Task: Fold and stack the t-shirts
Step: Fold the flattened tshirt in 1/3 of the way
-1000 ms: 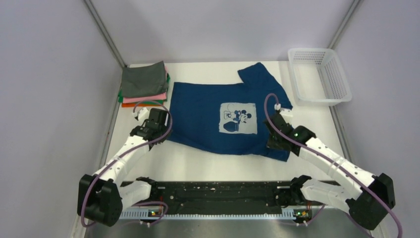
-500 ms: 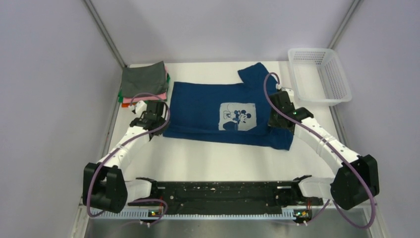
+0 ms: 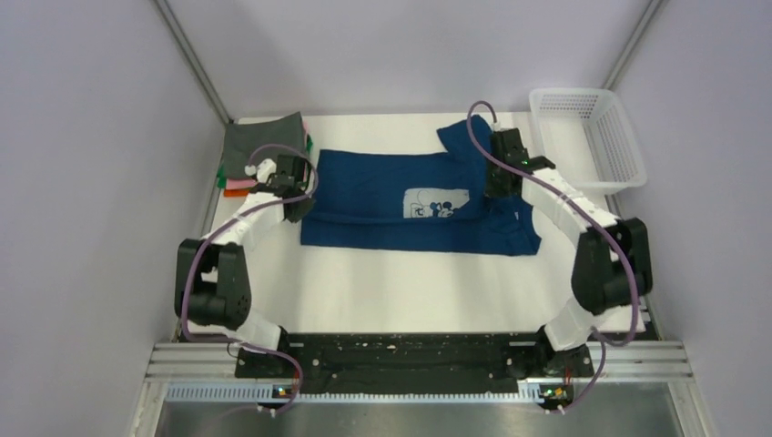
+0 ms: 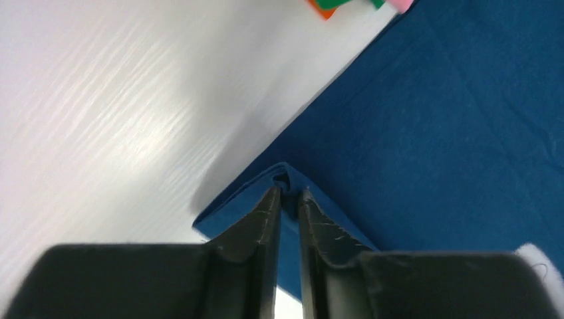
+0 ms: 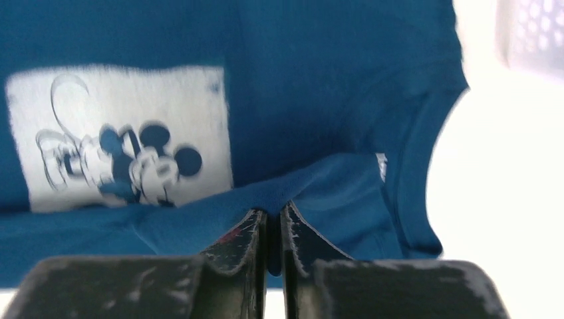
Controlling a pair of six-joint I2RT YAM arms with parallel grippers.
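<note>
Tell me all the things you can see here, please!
navy t-shirt: one, dark blue with a white cartoon print, spread across the middle of the table, near edge folded over.
folded t-shirts: one stack, grey on top with pink, green and orange edges peeking out below, far left corner.
basket: one, white mesh, far right corner.
table: one, white, under everything.
arms: two, white and black, reaching to the shirt's two ends.
left gripper: one, black, letting go of the shirt's folded left corner.
right gripper: one, black, pinching the folded edge near the print.
</note>
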